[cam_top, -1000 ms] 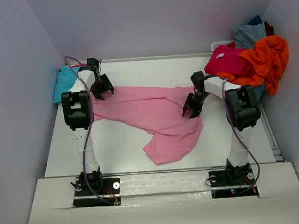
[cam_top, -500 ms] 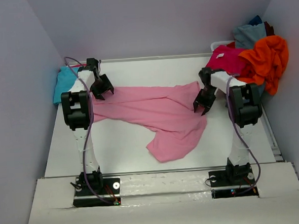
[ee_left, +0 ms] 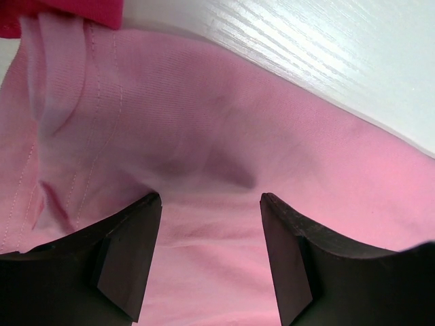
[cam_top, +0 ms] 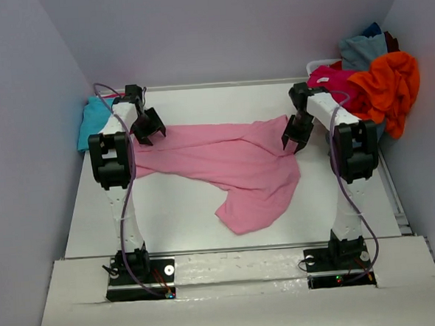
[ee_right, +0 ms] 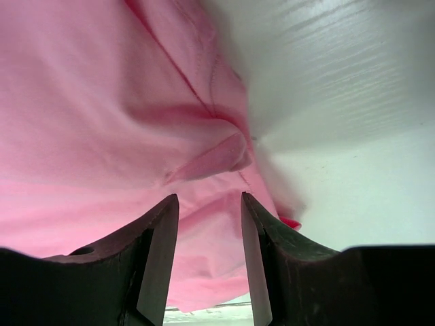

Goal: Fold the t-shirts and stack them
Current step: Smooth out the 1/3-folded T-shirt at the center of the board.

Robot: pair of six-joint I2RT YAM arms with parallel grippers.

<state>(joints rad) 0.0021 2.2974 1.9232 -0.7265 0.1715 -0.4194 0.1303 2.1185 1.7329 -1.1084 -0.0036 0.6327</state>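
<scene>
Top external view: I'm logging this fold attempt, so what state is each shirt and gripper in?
light pink t-shirt: unfolded, rumpled, on the table.
turquoise t-shirt: folded at the table's far-left edge.
magenta t-shirt: crumpled, far right.
orange t-shirt: crumpled, draped over the magenta one.
grey-blue t-shirt: crumpled behind the orange one.
left gripper: jaws open over pink cloth.
right gripper: jaws open over pink cloth.

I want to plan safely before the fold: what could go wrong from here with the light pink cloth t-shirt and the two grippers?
First, the right gripper is open over a doubled hem of the light pink cloth t-shirt; it may pinch only that flap. Second, the crumpled orange cloth shirt hangs close beside the right arm and could snag on it.
</scene>
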